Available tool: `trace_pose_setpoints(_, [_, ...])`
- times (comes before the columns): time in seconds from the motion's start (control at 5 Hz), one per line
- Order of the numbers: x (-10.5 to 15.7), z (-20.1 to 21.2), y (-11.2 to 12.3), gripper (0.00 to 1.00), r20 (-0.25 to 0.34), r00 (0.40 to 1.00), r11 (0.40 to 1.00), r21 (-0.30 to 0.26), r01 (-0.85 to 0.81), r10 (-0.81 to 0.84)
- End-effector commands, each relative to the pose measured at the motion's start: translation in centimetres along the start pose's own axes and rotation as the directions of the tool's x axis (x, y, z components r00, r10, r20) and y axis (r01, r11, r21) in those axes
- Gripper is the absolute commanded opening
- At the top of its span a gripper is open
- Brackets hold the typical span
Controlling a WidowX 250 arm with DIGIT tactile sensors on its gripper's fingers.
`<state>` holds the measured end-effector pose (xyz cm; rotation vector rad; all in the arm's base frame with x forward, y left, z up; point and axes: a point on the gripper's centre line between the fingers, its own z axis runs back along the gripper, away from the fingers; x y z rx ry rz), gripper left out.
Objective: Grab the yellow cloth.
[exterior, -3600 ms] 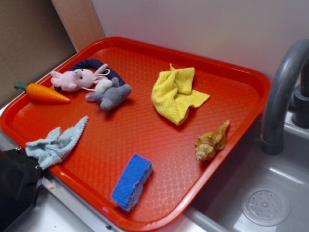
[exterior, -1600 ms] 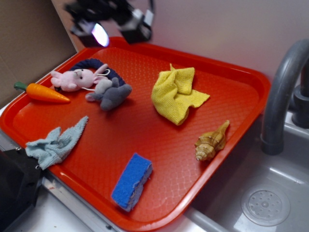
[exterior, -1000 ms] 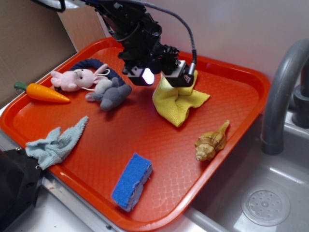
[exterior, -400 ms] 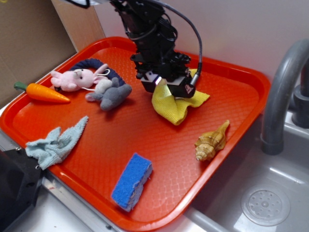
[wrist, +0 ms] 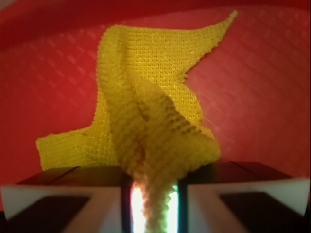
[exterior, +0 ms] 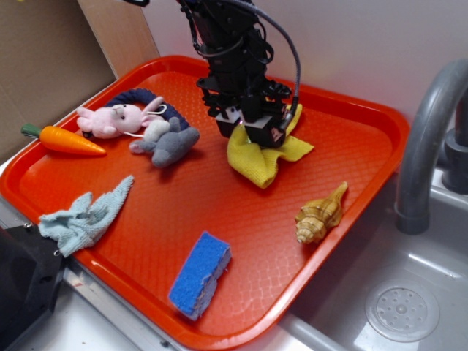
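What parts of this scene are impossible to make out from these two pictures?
- Exterior view: the claw tips are hidden by the arm's own body, and the upper yellow cloth lies behind it.
- Wrist view: the yellow cloth fills the middle of the frame, covering the tray beneath it; the fingers are cut off by the bottom edge.

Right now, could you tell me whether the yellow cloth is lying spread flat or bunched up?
Bunched up: the yellow cloth rises in a ridged fold pinched between the gripper fingers, its corners trailing on the red tray.
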<state>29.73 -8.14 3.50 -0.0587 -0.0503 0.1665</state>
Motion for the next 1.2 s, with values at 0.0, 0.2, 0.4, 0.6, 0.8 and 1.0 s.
trace_pose_setpoints(0.0, [0.2, 9.3, 3.5, 0.00, 0.044, 0.993, 0.945, 0.314, 0.092, -0.111])
trace_pose_setpoints(0.2, [-2.9, 14.2, 5.4, 0.00, 0.176, 0.984, 0.966, 0.252, -0.050, 0.005])
trace_pose_setpoints(0.4, [-5.1, 18.9, 5.7, 0.00, 0.200, 0.980, 0.990, 0.135, -0.035, 0.008])
trace_pose_setpoints(0.6, [-6.2, 22.0, 4.8, 0.00, 0.204, 0.976, 0.997, -0.017, 0.081, -0.076])
trace_pose_setpoints(0.8, [-5.5, 20.7, 3.7, 0.00, 0.186, 0.980, 0.995, -0.049, 0.085, -0.074])
trace_pose_setpoints(1.0, [-5.0, 19.2, 2.8, 0.00, 0.150, 0.985, 0.996, 0.002, 0.086, -0.085])
